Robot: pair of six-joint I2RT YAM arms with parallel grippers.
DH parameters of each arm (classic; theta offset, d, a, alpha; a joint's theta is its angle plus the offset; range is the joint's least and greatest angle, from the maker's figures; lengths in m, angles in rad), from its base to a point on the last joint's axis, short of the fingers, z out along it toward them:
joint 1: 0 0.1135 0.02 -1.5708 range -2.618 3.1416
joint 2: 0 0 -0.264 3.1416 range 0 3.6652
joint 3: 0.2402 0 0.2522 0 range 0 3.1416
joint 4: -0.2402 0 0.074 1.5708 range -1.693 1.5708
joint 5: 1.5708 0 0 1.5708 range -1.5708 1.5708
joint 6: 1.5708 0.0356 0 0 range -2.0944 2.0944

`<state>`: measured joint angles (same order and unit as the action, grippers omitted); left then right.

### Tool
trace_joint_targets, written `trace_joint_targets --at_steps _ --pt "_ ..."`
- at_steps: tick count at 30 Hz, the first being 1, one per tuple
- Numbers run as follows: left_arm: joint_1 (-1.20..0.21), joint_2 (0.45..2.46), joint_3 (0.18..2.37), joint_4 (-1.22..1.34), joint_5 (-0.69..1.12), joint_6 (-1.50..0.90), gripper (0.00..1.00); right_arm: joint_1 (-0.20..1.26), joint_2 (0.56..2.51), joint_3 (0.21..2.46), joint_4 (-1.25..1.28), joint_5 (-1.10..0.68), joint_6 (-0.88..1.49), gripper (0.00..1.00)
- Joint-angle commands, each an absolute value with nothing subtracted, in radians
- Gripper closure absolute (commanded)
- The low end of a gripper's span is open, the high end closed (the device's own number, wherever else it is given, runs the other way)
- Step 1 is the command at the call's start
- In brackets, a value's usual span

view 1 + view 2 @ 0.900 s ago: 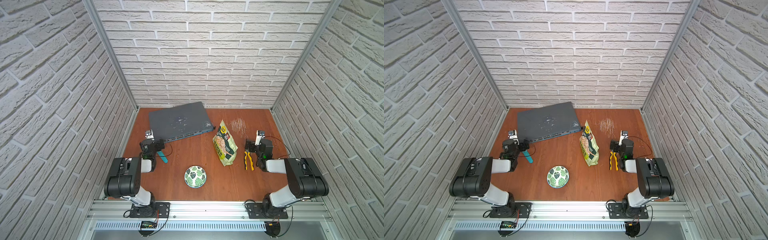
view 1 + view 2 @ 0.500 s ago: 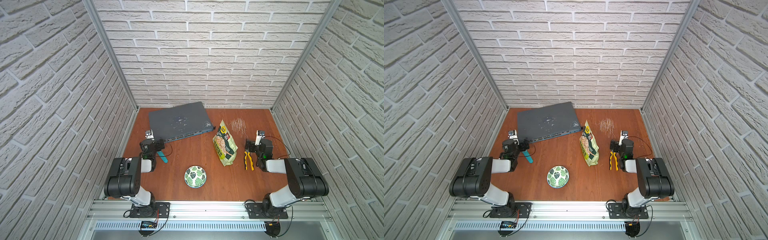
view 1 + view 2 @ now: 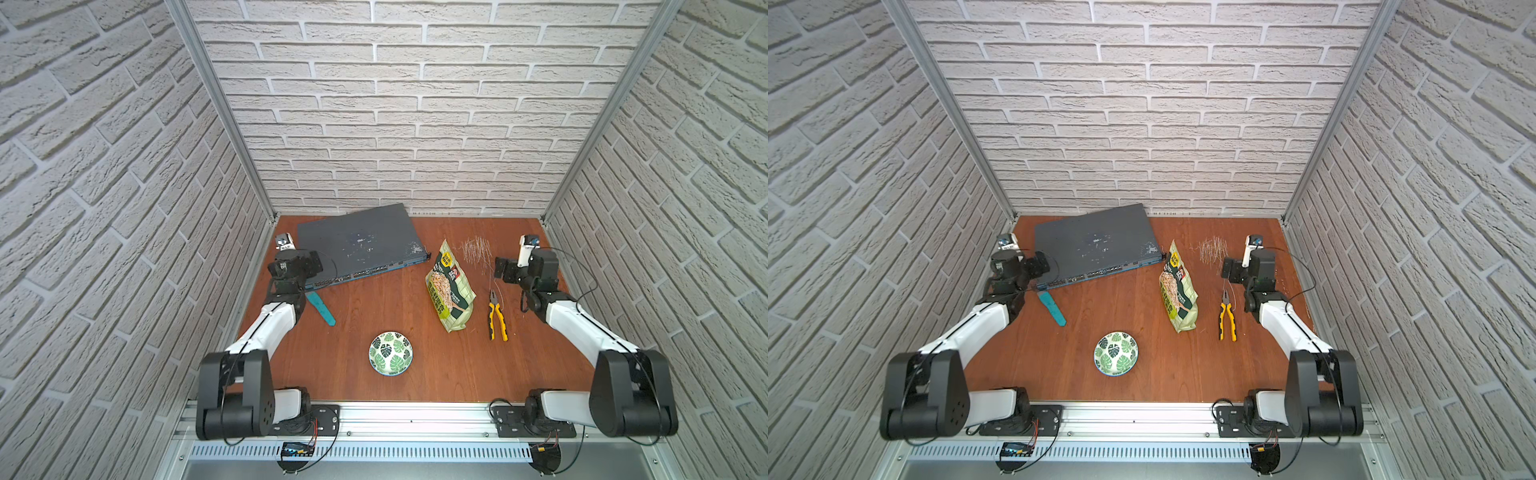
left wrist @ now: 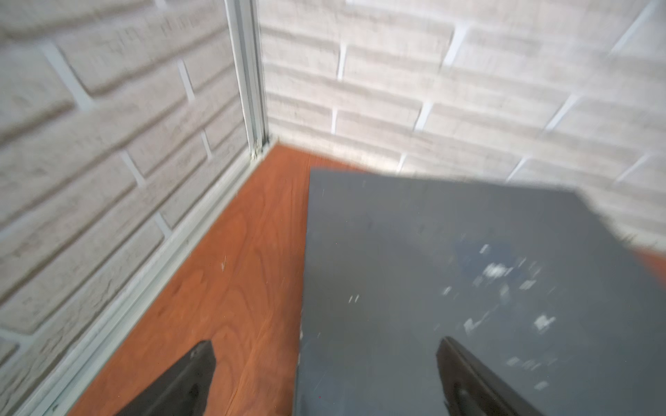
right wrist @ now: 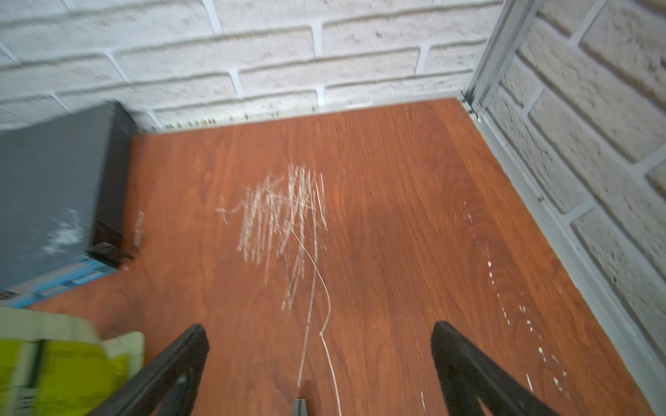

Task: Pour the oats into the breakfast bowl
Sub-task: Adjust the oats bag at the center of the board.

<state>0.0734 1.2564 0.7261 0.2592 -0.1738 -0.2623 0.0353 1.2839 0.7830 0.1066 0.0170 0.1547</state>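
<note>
Oats pouch (image 3: 450, 286) is what you want first: you'll find the green-and-lime bag resting on the wooden table (image 3: 374, 299), right of centre, its yellow-labelled top end toward the back wall and its bottom end toward you. In both top views it sits between the corner of the grey network switch (image 3: 359, 245) and the yellow-handled pliers (image 3: 497, 318), near both and touching neither. From these views you cannot tell whether its top is open or sealed.

Your breakfast bowl (image 3: 390, 353) stands upright closer to the front rail, left of the pouch and well apart from it, with its leaf-printed inside showing.

Your left gripper (image 4: 324, 344) hangs at the back left with its jaws spread wide, one finger over bare table and one over the switch's top; it grips nothing. A teal-handled tool (image 3: 322, 308) lies on the table just beside that arm.

Your right gripper (image 5: 320, 327) is likewise wide apart and holds nothing. It sits at the back right, facing a scatter of thin wire strands (image 5: 284, 223), with the pouch's edge at the side of its wrist view. Both wrist views are somewhat blurred
</note>
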Motion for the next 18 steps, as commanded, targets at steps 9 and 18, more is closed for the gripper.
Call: trace_joint_targets --at_steps 9,18 --pt "-0.162 1.126 0.862 -0.191 -0.019 -0.531 0.02 0.16 1.193 1.213 -0.825 -0.323 0.238 0.02" --pt "-0.356 1.26 0.943 -0.164 -0.017 -0.504 0.02 0.419 1.387 1.495 -1.138 -0.182 0.168 0.15"
